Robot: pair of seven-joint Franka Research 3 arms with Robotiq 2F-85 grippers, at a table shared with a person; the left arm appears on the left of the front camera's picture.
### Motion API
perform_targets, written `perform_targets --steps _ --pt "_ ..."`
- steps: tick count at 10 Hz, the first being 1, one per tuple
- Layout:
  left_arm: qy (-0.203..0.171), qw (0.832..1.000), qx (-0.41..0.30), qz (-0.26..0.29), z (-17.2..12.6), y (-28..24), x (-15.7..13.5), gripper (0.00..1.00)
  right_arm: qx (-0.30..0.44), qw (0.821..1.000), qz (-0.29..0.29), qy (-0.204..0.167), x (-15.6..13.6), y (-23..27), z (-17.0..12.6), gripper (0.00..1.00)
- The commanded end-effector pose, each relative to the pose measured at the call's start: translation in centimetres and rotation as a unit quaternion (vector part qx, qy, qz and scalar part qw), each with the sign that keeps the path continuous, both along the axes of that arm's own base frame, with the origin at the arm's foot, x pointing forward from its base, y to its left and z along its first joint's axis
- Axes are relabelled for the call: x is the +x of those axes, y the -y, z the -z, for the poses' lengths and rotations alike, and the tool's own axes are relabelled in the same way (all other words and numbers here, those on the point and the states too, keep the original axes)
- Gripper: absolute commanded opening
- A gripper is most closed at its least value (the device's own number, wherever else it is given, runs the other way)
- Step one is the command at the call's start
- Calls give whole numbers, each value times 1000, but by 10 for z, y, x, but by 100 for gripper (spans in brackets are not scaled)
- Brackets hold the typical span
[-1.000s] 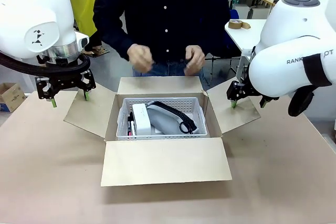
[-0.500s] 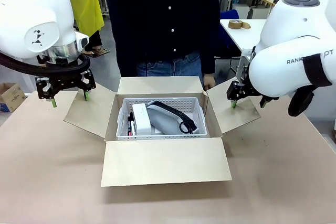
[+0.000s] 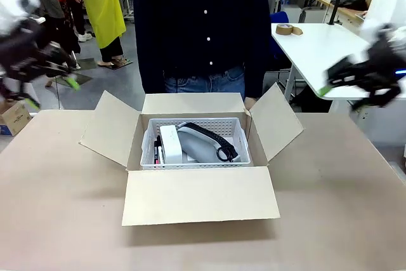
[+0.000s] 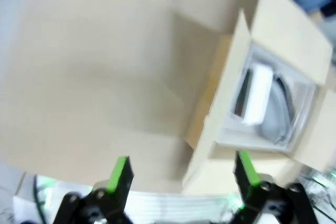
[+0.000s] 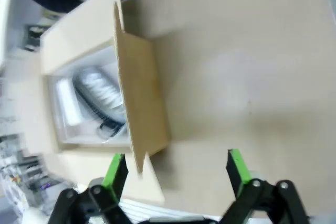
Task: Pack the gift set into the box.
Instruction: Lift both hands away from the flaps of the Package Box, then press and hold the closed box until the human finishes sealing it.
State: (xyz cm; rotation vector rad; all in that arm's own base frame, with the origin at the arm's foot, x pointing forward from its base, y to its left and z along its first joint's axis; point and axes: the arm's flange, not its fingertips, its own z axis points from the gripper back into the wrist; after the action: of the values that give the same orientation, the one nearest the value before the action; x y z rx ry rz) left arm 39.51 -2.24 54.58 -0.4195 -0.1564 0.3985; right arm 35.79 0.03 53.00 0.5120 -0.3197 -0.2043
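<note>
Both grippers are hanging above table height, well apart from the plain brown corrugated cardboard box point(image 3: 200, 198), and both are smearing into motion blur in the front view. Left gripper point(image 3: 52, 92) is hovering off the far-left corner of the tan table point(image 3: 63, 220), above a small printed carton point(image 3: 13, 117) on the floor. Right gripper point(image 3: 354, 90) is hovering at far right, in front of a white side table point(image 3: 317, 49) carrying a roll of brown tape point(image 3: 288, 29). Both are released: in the left wrist view the green-padded fingers point(image 4: 119, 174) are standing wide apart with nothing between them, same for the right wrist's fingers point(image 5: 236, 165). The gift set point(image 3: 200, 148) is lying inside a white perforated plastic basket point(image 3: 196, 162) that is sitting in the box. It's a grey rounded item with a black strap, a flat white rectangular pack point(image 3: 170, 144) touching its left side, and a few pens point(image 3: 157, 152) against the basket's left wall. Near flap is lying flat toward the robot, far flap is leaning back. The left flap point(image 3: 111, 128) and right flap point(image 3: 276, 122) are tilting up and outward, each standing between its gripper and the basket. A person in a dark buttoned shirt and jeans point(image 3: 196, 23) is standing close behind the box, one hand point(image 3: 252, 101) showing just behind the right flap's base.
</note>
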Motion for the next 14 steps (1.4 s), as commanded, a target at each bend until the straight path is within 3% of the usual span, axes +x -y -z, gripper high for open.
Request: perform_targets --steps 1,2,3,4,5,6,14 --pt "-61 961 -265 46 41 -71 -18 100 240 963 98 -72 -44 98 14 100" --pt "-29 918 -395 23 68 -97 -19 100 309 941 133 -41 -63 130 36 100" --pt "24 884 -466 -13 90 -118 -24 100 359 917 174 -25 -78 153 57 100" --pt "60 851 -520 -44 107 -138 -27 100 377 905 196 -29 -82 164 77 100" --pt "48 836 -539 -89 113 -143 -22 100 337 907 246 -62 -69 157 91 100" --pt "33 941 -335 -28 91 -134 -41 100 306 940 147 -45 -94 174 49 100" --pt "33 941 -335 -28 91 -134 -41 100 306 940 147 -45 -94 174 49 100"
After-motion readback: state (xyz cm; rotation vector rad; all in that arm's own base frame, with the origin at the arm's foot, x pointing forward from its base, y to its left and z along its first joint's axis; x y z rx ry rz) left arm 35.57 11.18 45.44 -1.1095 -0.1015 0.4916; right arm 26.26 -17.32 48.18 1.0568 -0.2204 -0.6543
